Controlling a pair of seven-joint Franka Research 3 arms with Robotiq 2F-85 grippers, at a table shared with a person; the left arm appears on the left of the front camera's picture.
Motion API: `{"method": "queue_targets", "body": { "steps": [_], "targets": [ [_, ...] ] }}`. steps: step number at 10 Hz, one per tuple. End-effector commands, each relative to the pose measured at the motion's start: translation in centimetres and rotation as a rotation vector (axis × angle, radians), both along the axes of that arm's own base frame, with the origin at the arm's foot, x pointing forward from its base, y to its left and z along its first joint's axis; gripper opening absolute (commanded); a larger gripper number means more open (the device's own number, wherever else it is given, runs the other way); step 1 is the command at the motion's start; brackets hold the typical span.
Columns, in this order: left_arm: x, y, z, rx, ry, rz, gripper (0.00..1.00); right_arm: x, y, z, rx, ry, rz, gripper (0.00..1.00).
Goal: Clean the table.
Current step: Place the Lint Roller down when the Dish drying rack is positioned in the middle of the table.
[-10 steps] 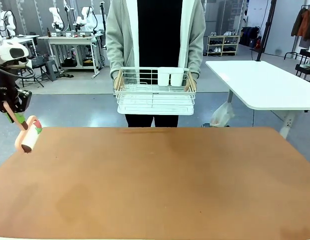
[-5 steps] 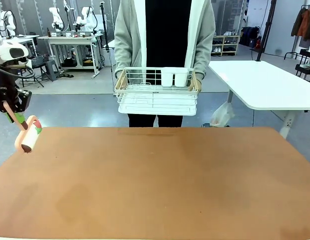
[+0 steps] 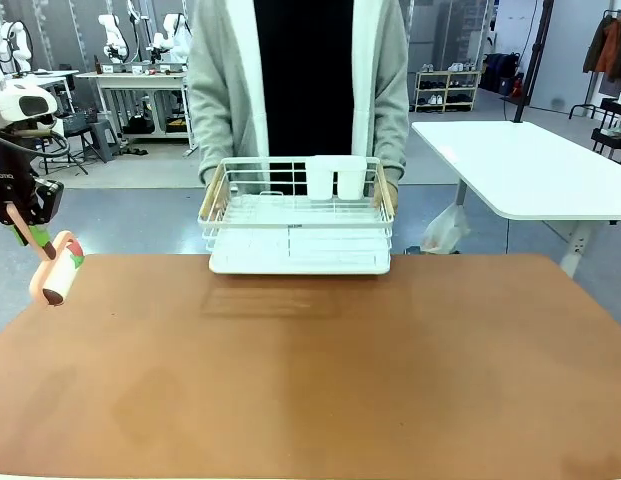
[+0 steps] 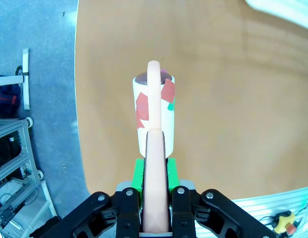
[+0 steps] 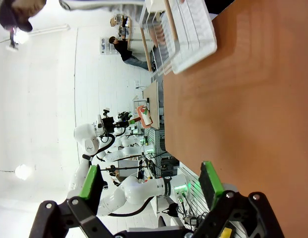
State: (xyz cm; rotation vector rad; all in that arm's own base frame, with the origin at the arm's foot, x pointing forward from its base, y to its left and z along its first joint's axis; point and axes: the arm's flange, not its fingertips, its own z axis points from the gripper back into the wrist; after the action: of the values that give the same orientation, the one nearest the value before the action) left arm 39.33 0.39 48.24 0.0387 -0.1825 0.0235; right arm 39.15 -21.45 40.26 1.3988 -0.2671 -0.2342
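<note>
White wire dish rack (image 3: 295,225) at 12 o'clock of the front view, with a white tray under it and two white cups (image 3: 335,177) upright along its far side; wooden handles at both ends. Person in grey cardigan (image 3: 222,90) over black top stands directly behind it. White-topped table (image 3: 525,165) with metal legs at 2 o'clock, a plastic bag (image 3: 445,230) on the floor beside its leg. Workbench (image 3: 140,80) at 11 o'clock, shoe shelf (image 3: 445,90) at 1 o'clock
</note>
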Motion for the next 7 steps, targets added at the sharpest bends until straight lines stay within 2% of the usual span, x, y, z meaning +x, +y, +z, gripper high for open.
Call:
{"method": "queue_targets", "body": {
  "steps": [1,7],
  "targets": [
    [0.17,0.0,0.47,0.014,0.007,0.021,0.21,-0.14,0.13,0.24,0.008,-0.005,0.001,1.0],
    [0.17,0.0,0.47,0.014,0.007,0.021,0.21,-0.14,0.13,0.24,0.008,-0.005,0.001,1.0]
  ]
}}
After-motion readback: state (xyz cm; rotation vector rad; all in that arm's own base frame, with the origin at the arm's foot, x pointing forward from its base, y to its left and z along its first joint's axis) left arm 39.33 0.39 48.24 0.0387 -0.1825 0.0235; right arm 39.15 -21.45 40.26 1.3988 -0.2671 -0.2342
